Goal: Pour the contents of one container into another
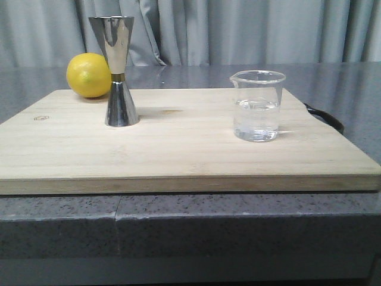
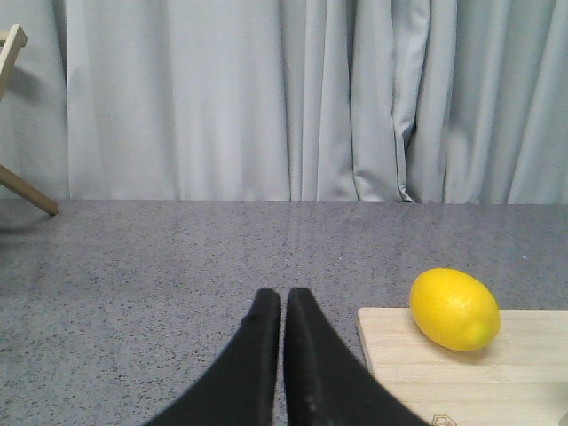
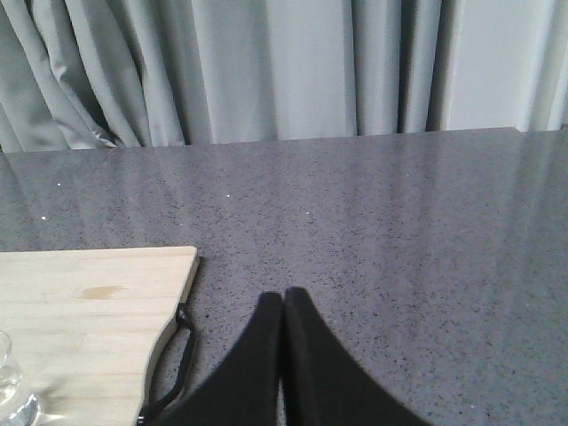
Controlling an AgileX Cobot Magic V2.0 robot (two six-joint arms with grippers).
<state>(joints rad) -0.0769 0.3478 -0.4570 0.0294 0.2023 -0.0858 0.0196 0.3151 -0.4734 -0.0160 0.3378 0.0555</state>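
A clear glass beaker (image 1: 257, 106) about half full of clear liquid stands upright on the right part of a wooden cutting board (image 1: 178, 149). Only its edge (image 3: 11, 382) shows in the right wrist view. The tall steel jigger (image 1: 119, 71) with a gold waist band stands upright at the board's back left. Neither arm shows in the front view. My left gripper (image 2: 283, 297) is shut and empty over the grey counter, off the board's left side. My right gripper (image 3: 284, 297) is shut and empty over the counter, off the board's right side.
A yellow lemon (image 1: 88, 75) rests on the board's back left corner behind the jigger, also in the left wrist view as the lemon (image 2: 454, 309). A black cord loop (image 3: 173, 373) hangs at the board's right edge. Grey curtains close the back. A wooden frame (image 2: 13, 106) stands far left.
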